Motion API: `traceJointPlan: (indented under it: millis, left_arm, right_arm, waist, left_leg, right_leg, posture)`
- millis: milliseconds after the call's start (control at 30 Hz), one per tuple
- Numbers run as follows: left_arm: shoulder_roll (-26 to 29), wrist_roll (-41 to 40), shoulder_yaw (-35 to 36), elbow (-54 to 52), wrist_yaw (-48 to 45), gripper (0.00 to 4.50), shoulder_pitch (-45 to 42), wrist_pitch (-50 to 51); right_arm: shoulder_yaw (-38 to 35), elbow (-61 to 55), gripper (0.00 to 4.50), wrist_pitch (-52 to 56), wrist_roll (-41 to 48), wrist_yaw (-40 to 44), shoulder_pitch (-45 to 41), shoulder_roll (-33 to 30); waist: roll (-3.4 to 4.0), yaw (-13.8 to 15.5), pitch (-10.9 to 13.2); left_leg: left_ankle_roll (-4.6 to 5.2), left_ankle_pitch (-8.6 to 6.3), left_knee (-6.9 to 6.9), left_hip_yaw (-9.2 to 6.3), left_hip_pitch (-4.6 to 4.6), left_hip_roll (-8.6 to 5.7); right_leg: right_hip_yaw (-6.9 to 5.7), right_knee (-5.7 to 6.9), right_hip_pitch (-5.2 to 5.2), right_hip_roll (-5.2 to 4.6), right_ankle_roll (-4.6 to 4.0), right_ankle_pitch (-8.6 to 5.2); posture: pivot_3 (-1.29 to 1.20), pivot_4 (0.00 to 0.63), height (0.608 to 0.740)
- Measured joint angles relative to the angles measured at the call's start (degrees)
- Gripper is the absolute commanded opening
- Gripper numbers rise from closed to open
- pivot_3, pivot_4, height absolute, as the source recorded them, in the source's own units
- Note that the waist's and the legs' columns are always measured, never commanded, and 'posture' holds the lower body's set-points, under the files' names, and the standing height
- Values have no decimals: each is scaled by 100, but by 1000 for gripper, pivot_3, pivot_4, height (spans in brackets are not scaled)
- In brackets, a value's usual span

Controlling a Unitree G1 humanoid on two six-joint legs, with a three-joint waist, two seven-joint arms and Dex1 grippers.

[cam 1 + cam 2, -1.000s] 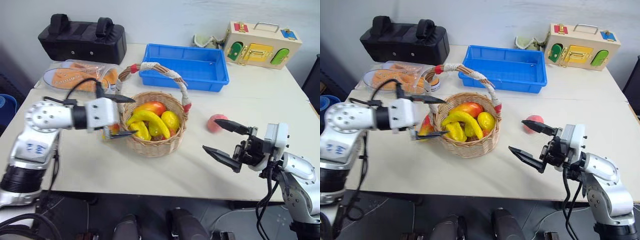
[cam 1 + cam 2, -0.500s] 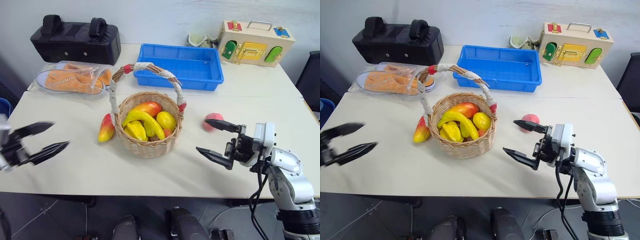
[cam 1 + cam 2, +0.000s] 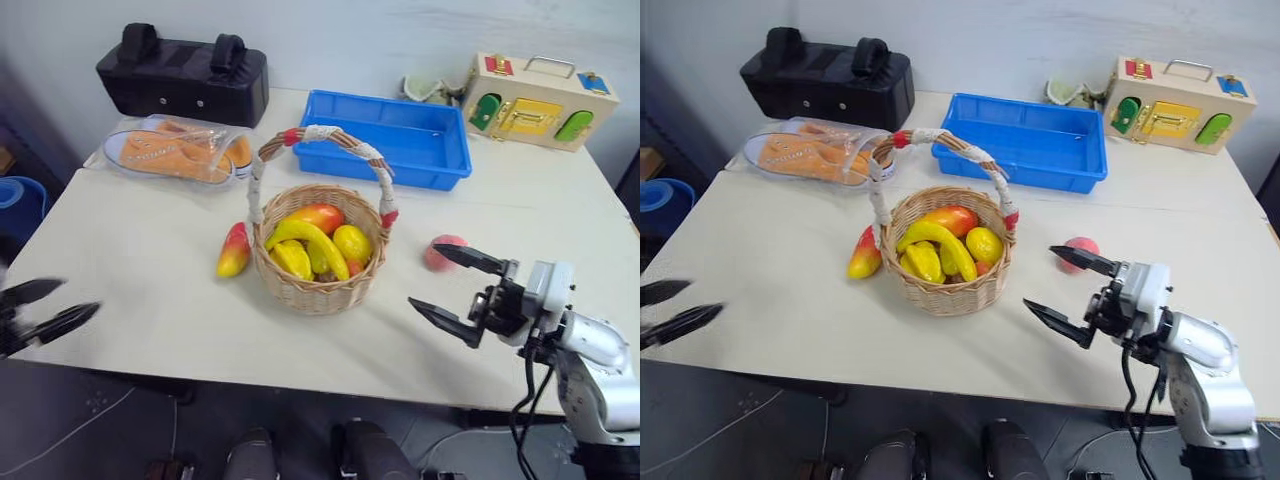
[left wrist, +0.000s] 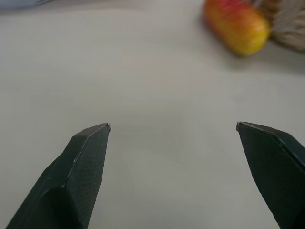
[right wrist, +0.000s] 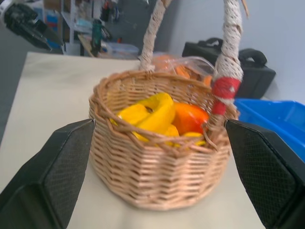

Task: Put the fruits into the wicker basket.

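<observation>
The round woven wicker basket (image 3: 318,262) holds smooth glossy fruits (image 3: 315,243); both grippers' fingers stand apart, holding nothing.

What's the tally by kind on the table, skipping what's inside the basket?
Loose toy fruits: 2 (red-yellow mango, peach)
Wicker basket: 1
Blue plastic tray: 1
Black bag: 1
Bagged orange shoes: 1
Wooden latch box: 1
Pale object behind the tray, too small to identify: 1
Total: 8
</observation>
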Motion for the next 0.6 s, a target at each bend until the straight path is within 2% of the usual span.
traceJointPlan:
  millis: [67,167,233,467,600]
  left_arm:
    - [-39,-51,-869,-225,350,4465,-1060,679]
    - [-437,69,-1938,-186,923,4465,-2568,1465]
    - [-648,272,-2541,-6,1111,4465,-3171,1710]
    - [-1113,1055,-3669,932,1255,4465,-3872,1546]
    - [-1234,1531,-4111,1255,1236,3595,-3895,1246]
  right_arm:
    - [-71,-25,4500,7,-21,-16,33,-16]
    - [-77,-56,4500,18,-49,-42,4,-49]
    - [-69,-92,4500,38,-56,-90,8,-53]
    - [-63,-489,4500,293,-57,-460,103,-59]
    - [-58,-703,4500,394,-58,-656,239,-56]
  waist:
    - [5,6,3]
    - [10,-18,6]
    - [10,-73,6]
    - [14,-71,8]
    - [22,-52,9]
  left_leg:
    - [-19,14,2,0,-2,-2]
    - [-28,20,4,7,-4,-2]
    - [-39,27,6,14,-4,0]
    - [-67,33,10,-4,2,10]
    - [-58,38,24,0,-4,7]
  right_leg:
    - [0,3,-1,5,1,0]
    - [9,10,-8,16,4,1]
    - [19,25,-19,22,11,-2]
    - [38,62,-39,47,15,-6]
    - [47,58,-33,46,11,-8]
  posture:
    - [0,150,740]
    - [0,150,740]
    - [0,150,740]
    - [0,150,740]
    - [0,150,740]
